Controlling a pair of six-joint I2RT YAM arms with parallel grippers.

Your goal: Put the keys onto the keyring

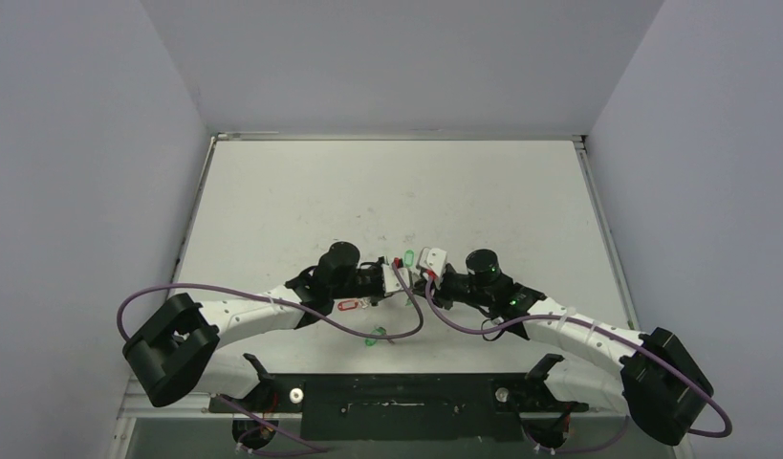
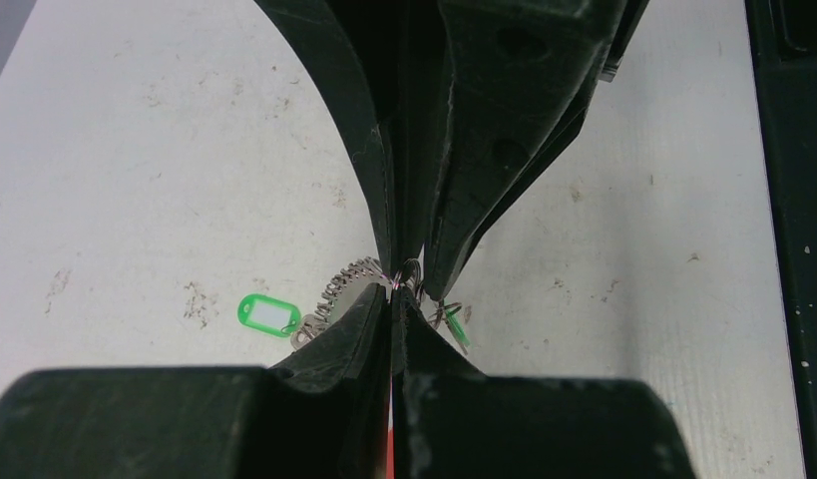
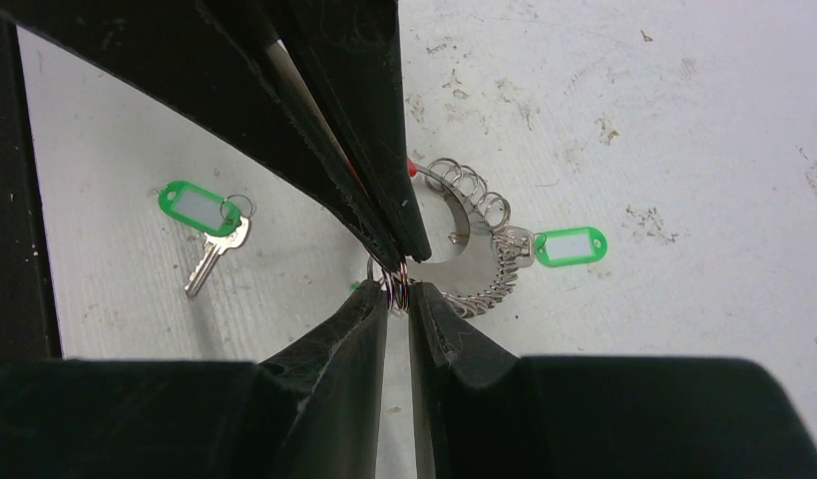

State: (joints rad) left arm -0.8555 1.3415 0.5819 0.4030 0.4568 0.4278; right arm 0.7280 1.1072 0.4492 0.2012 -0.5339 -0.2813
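Now both jaws tip to tip at the keyring (image 3: 500,263).

keyring (image 3: 471,261): partly covered by the left gripper (image 3: 412,247); much of its silver arc is seen.
green tag (image 2: 456,327): mostly hidden behind a finger; its key cannot be made out.
red-tagged key (image 1: 346,306): shown too small in the top view for its blade to be told.
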